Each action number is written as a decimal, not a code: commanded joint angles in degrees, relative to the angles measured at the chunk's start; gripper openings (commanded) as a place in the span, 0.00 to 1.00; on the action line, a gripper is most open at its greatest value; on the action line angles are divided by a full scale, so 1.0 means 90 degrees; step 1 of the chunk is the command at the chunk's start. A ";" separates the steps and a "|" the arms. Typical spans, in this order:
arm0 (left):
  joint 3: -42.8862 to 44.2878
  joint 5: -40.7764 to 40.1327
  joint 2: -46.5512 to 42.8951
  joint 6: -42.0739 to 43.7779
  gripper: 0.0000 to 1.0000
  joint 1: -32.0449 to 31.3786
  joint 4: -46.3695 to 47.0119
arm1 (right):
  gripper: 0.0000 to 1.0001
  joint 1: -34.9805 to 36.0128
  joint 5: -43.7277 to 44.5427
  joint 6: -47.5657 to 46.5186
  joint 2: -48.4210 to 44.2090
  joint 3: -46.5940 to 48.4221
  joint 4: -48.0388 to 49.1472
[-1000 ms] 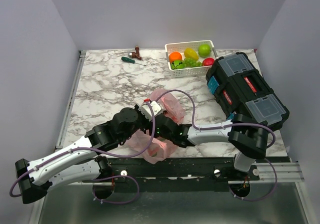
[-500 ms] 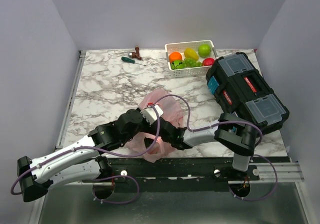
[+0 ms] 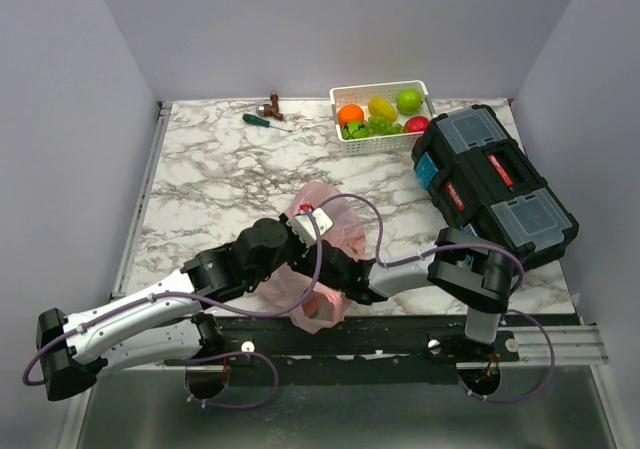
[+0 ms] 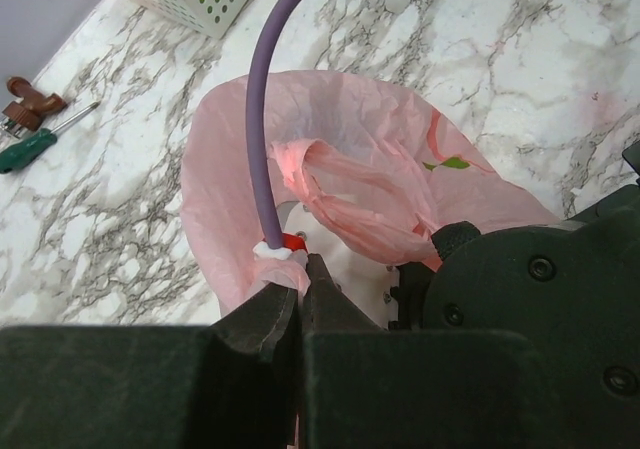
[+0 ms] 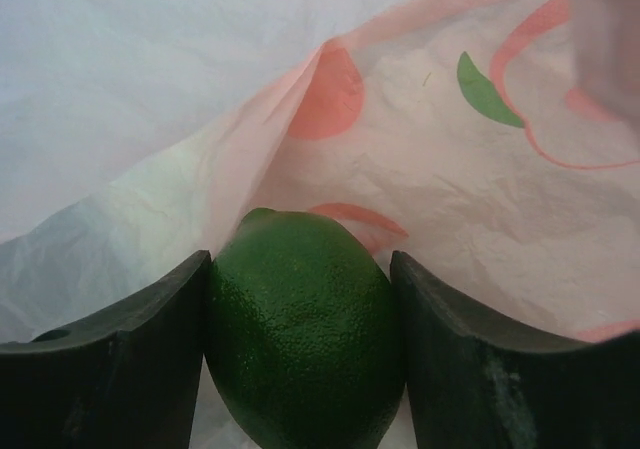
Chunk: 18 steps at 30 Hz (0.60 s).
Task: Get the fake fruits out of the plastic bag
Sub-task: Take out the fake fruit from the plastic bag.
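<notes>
Right wrist view: the right gripper (image 5: 300, 261) is inside the plastic bag (image 5: 450, 219), jaws partly closed with both fingers pressed against the sides of a dark green fruit (image 5: 305, 329). The fruit is oval. Its long axis runs parallel to the fingers, and its small nub end points away from the wrist toward the bag's film.

The left gripper (image 4: 302, 275) has its jaws fully closed, pinching the bag's pink rim (image 4: 350, 159).

Top view: the bag (image 3: 335, 214) lies crumpled on a grey-veined marble tabletop (image 3: 220, 179). A white basket (image 3: 375, 147) holding an orange (image 3: 350, 113), a lemon (image 3: 382, 106) and a green apple (image 3: 408, 99) stands beyond the bag to the right. A black toolbox (image 3: 495, 184) sits right of the bag. A screwdriver (image 3: 262, 121) lies beyond the bag to the left. Plain pale walls (image 3: 330, 29) enclose the table.
</notes>
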 commanded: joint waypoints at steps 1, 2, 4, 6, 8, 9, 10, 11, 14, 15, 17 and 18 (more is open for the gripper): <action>0.0202 0.0095 0.0098 0.0086 0.00 -0.0032 0.0333 | 0.57 0.0083 0.0764 -0.0012 -0.0076 -0.0267 -0.1034; 0.0202 0.0094 0.0115 0.0092 0.00 -0.0031 0.0333 | 0.52 0.0084 0.0925 0.0002 -0.0171 -0.0290 -0.1051; 0.0202 0.0095 0.0143 0.0091 0.00 -0.0031 0.0333 | 0.44 0.0076 0.1208 0.0006 -0.0393 -0.0349 -0.1052; 0.0202 0.0100 0.0171 0.0091 0.00 -0.0025 0.0333 | 0.42 0.0077 0.1472 -0.0003 -0.0663 -0.0425 -0.1044; 0.0207 0.0095 0.0204 0.0097 0.00 -0.0028 0.0332 | 0.40 0.0068 0.1715 -0.0065 -0.0956 -0.0490 -0.1000; 0.0211 0.0095 0.0201 0.0100 0.00 -0.0024 0.0332 | 0.39 0.0057 0.1817 -0.0108 -0.1096 -0.0502 -0.1003; 0.0212 0.0095 0.0213 0.0101 0.00 -0.0036 0.0333 | 0.38 0.0038 0.1943 -0.0172 -0.1236 -0.0508 -0.1008; 0.0212 0.0096 0.0224 0.0104 0.00 -0.0035 0.0333 | 0.37 0.0028 0.2044 -0.0236 -0.1345 -0.0518 -0.1020; 0.0212 0.0085 0.0240 0.0111 0.00 -0.0039 0.0333 | 0.35 -0.0065 0.2255 -0.0380 -0.1673 -0.0540 -0.1040; 0.0212 0.0086 0.0242 0.0111 0.00 -0.0039 0.0328 | 0.34 -0.0110 0.2254 -0.0423 -0.1743 -0.0524 -0.1064; 0.0211 0.0076 0.0252 0.0121 0.00 -0.0040 0.0343 | 0.33 -0.0180 0.2302 -0.0489 -0.1877 -0.0504 -0.1126; 0.0212 0.0066 0.0252 0.0121 0.00 -0.0042 0.0341 | 0.32 -0.0205 0.2334 -0.0501 -0.1946 -0.0492 -0.1171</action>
